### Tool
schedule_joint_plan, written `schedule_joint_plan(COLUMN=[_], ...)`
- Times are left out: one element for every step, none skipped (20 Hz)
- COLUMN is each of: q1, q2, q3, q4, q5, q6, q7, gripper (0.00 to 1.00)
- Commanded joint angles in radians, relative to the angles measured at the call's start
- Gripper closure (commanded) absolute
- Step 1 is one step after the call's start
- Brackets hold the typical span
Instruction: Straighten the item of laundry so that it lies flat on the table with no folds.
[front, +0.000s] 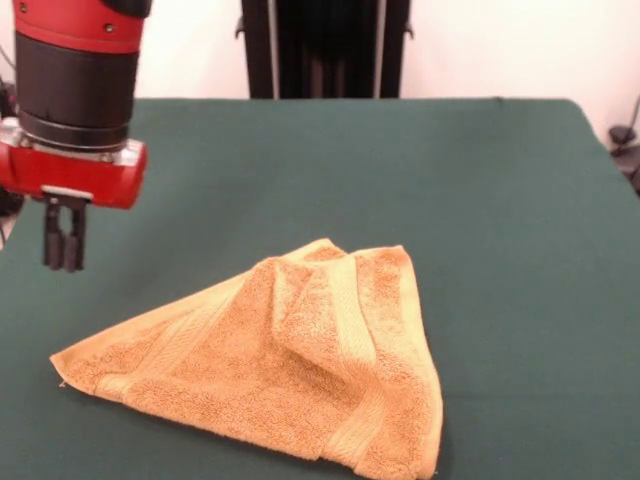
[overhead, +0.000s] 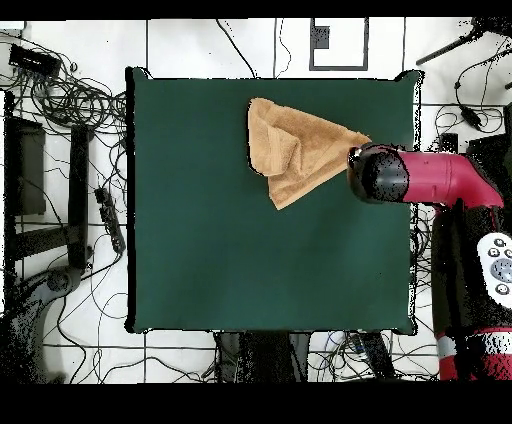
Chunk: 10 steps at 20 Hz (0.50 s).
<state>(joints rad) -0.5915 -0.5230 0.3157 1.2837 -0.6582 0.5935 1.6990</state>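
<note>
Towel (front: 290, 370) folded on table (front: 500, 200); pincer (front: 62, 262) closed, empty, beside it

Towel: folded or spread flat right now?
Folded. The towel makes a rough triangle with a raised ridge, one layer over another on the table.

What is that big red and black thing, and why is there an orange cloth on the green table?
It is a robot arm. At its tip hangs a gripper, its hand, with two dark fingers close together, holding nothing. One picture is taken from across the large dark green felt table, the other from straight above. The small orange-tan terry towel lies crumpled and folded over itself, with pale woven bands showing. The robot's job is to spread it flat. From above, the arm reaches in beside the towel's pointed corner.
</note>
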Motion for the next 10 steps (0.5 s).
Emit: schedule_joint_plan(q1=[-0.010,-0.018,-0.040,-0.048,-0.066,-0.072,-0.084,-0.088,-0.097,-0.103], q2=[0.021,0.022,0.026,0.026,0.025,0.024,0.022,0.021,0.024,0.027], q3=[0.208,0.221,0.249,0.261,0.283,0.292,0.308,0.315,0.328,0.338], q4=[0.215,0.221,0.237,0.245,0.262,0.270,0.283,0.289,0.297,0.301], q5=[0.052,0.056,0.072,0.077,0.088,0.089,0.094,0.092,0.096,0.096], q6=[0.041,0.052,0.070,0.081,0.091,0.094,0.100,0.101,0.116,0.128], q7=[-0.256,-0.261,-0.284,-0.290,-0.303,-0.303,-0.310,-0.308,-0.315,-0.323], gripper=[1.00,1.00,1.00,1.00,1.00,1.00,1.00,1.00,1.00,1.00])
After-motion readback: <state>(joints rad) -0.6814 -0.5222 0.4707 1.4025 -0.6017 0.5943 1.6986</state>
